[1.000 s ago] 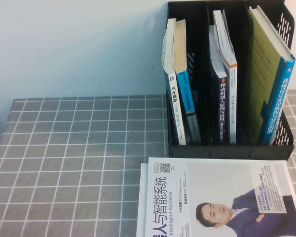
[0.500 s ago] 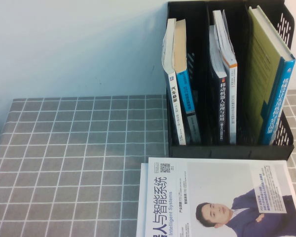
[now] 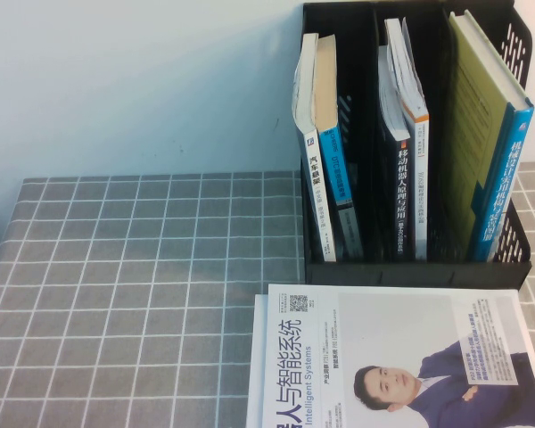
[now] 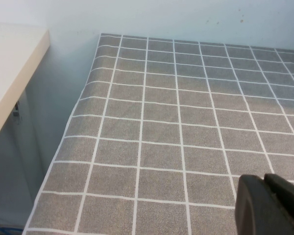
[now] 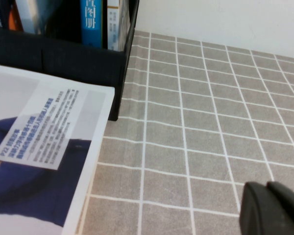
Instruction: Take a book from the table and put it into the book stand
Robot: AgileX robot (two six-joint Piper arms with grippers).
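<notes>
Left gripper (image 4: 264, 185) clenched on nothing, hanging over bare grid cloth by the table's (image 3: 143, 267) left edge; right gripper (image 5: 268, 188) also closed and empty, over the cloth beside the blue-suit book (image 3: 401, 357), which lies flat in front of the book stand (image 3: 419, 272). The book (image 3: 308, 152), white spine with black title, stands leaning in the stand's left slot against a blue-spined book (image 3: 334, 152), cover not visible

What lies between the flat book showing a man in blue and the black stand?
Nothing: in the high view the flat book reaches the base of the book stand. The left gripper and right gripper, both shut, hang over the table.
</notes>
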